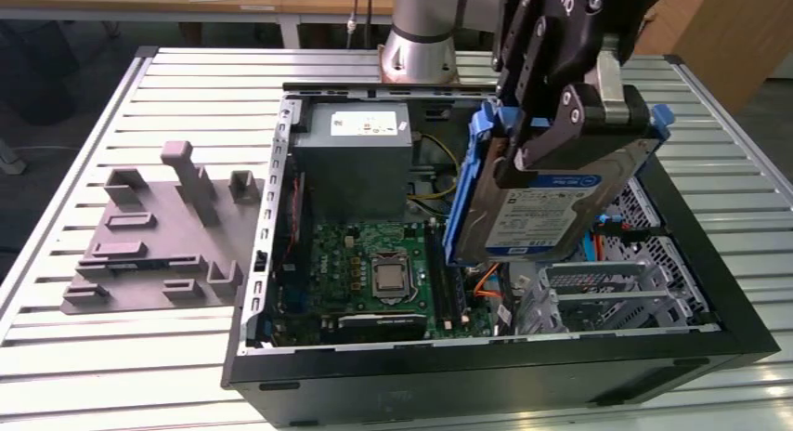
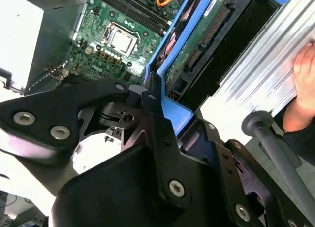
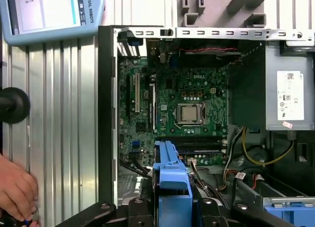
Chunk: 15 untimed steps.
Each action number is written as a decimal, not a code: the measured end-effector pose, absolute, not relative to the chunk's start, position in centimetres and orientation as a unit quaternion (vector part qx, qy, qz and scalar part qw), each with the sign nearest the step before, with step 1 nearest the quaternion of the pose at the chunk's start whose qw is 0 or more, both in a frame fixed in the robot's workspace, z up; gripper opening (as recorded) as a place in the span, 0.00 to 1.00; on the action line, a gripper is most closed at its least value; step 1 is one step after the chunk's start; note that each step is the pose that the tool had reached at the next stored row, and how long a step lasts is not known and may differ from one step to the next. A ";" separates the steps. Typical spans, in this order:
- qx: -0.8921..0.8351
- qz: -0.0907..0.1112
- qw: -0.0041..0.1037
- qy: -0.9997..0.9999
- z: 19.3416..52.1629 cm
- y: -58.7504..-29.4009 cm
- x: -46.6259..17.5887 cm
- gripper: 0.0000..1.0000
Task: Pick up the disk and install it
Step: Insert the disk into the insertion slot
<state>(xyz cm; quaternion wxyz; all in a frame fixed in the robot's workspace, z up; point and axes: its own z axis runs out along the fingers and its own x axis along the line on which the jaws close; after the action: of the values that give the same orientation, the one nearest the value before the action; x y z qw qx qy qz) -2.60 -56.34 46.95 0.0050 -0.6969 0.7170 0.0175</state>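
The disk [image 1: 545,208], a silver drive with a blue-and-white label and a blue bracket around its edges, hangs tilted on edge over the right half of the open computer case [image 1: 496,366]. My gripper [image 1: 585,124] is shut on its upper end, black fingers [image 1: 545,138] clamping both faces. The disk's lower end reaches down to about the case's top opening, above the metal drive cage [image 1: 619,287]. In the second wrist view the disk's green circuit board [image 2: 197,35] and blue bracket [image 2: 172,113] run out from between the fingers. The first wrist view shows the bracket's edge [image 3: 170,173].
Inside the case lie the green motherboard [image 1: 378,268] and a grey power supply box [image 1: 359,162]. A grey plastic fixture [image 1: 162,236] sits on the slatted table at the exterior view's left. A person's hand [image 3: 15,187] and a teach pendant [image 3: 49,10] are beside the case.
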 end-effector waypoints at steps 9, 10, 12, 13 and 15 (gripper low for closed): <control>-0.697 0.016 0.003 0.717 46.5 -56.7 -1.4 0.36; -0.697 0.016 0.003 0.717 46.5 -56.8 -1.2 0.36; -0.697 0.016 0.003 0.717 46.3 -57.0 -0.9 0.36; -0.697 0.016 0.003 0.717 46.3 -57.0 -0.7 0.36; -0.697 0.016 0.003 0.717 46.2 -57.1 -0.2 0.36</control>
<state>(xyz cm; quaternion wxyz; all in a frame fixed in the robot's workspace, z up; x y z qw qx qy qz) -0.23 -57.08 46.19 0.0034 -0.6968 0.7170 0.0158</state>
